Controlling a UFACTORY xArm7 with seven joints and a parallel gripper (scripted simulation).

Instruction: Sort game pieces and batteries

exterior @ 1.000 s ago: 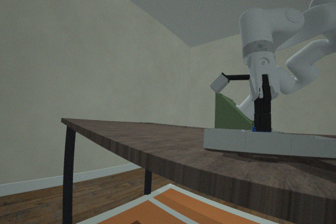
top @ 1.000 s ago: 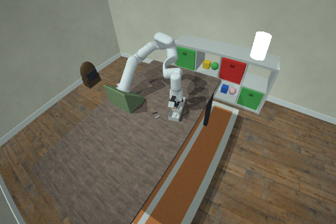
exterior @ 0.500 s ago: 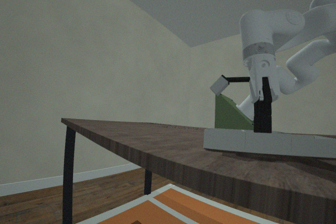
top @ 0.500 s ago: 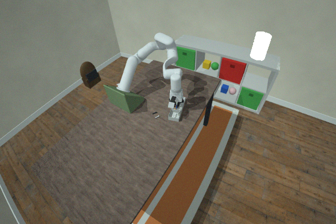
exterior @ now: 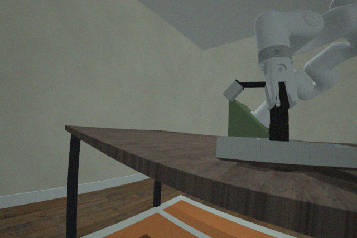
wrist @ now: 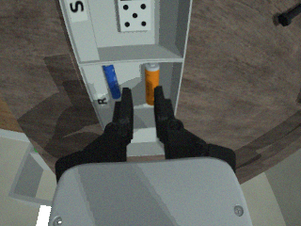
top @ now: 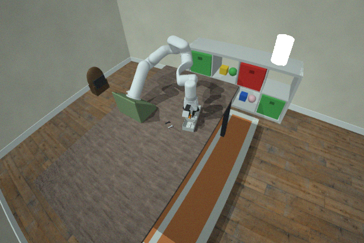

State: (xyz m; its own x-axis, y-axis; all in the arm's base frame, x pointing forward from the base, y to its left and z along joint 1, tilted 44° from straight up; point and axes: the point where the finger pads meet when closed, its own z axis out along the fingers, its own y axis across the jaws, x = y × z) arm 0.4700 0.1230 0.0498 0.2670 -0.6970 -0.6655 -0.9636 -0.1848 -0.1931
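The grey three-part bin [top: 186, 123] stands near the table's right edge; it also shows in the exterior view [exterior: 285, 151]. The middle part, marked R [wrist: 101, 97], holds a blue battery [wrist: 111, 81] and an orange battery [wrist: 150, 83], both lying on its floor. My gripper [wrist: 143, 98] hangs straight down over the R part, with its fingers a little apart and nothing between them. The blue battery lies just left of the left finger. The gripper also shows in the top view [top: 191, 114] and the exterior view [exterior: 279, 131].
The arm's green base wedge [top: 133, 106] stands to the left. A shelf with coloured boxes [top: 247, 75] stands beyond the table's far edge.
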